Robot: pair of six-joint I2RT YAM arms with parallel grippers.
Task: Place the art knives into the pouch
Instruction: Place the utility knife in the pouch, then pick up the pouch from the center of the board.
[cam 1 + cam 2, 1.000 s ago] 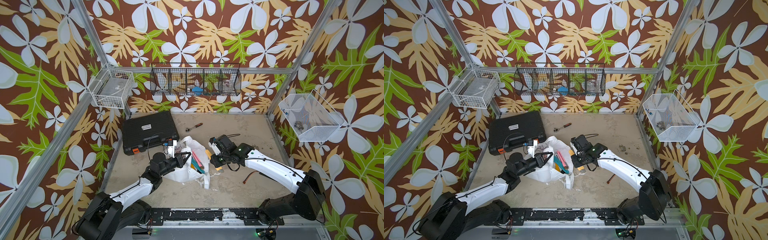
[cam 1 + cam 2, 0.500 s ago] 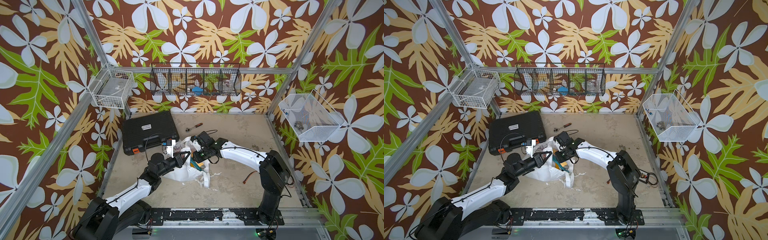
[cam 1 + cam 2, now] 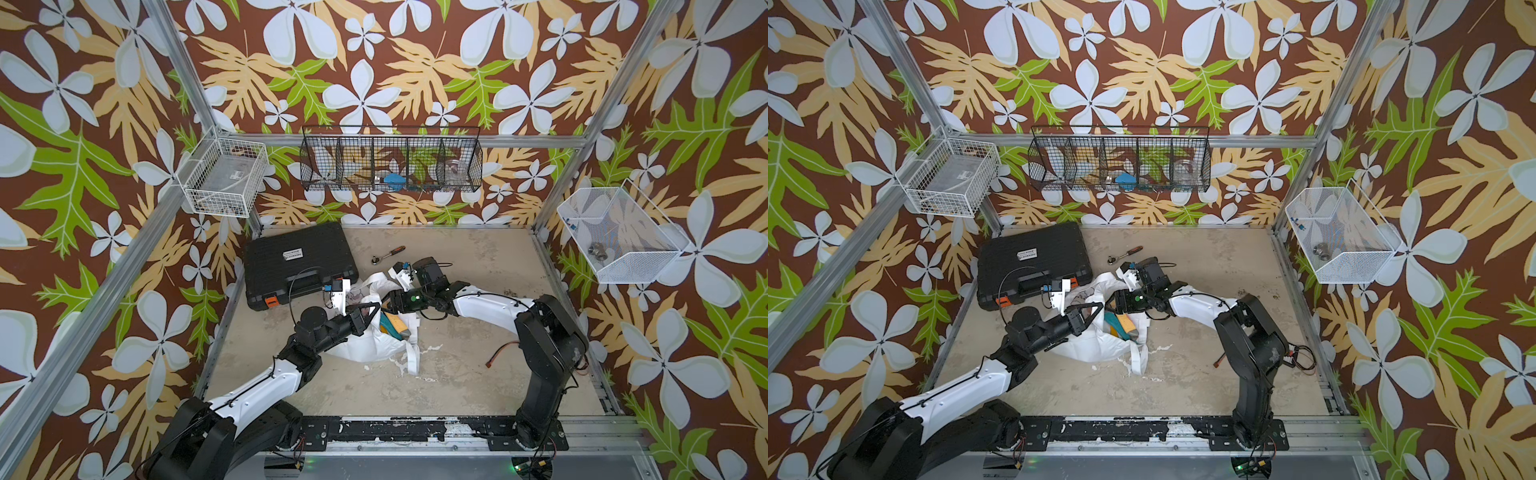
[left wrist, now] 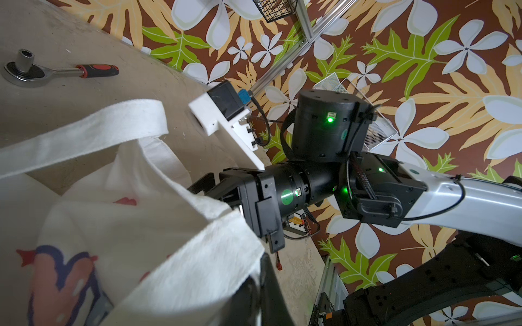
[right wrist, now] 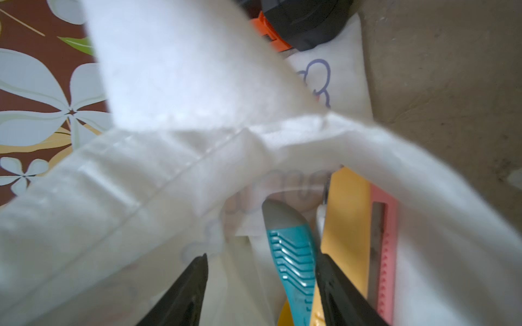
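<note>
Right wrist view looks straight into the pouch (image 5: 175,175): the right gripper (image 5: 262,258) has its black fingers (image 5: 183,293) spread apart, clasping nothing, with a teal-handled cutter (image 5: 293,254) between them. Just beside that, inside the pouch mouth, lies the yellow art knife (image 5: 344,220), and past it a pink cutter (image 5: 385,254). Both top views shrink the art knife (image 3: 400,326) to a yellow sliver in the opening, and the pink cutter cannot be made out there. They show instead the left gripper (image 3: 371,312) clenched on the pouch rim. Left wrist view alone shows a strap (image 4: 84,132) arching above the rim and the right arm (image 4: 296,192) reaching in, its fingers hidden behind cloth. Farther off lie a ratchet (image 4: 25,73) and a black case (image 3: 299,257). One end of the art knife is hidden under blurred cloth; the other, grey-tipped, shows in the opening in both top views.
</note>
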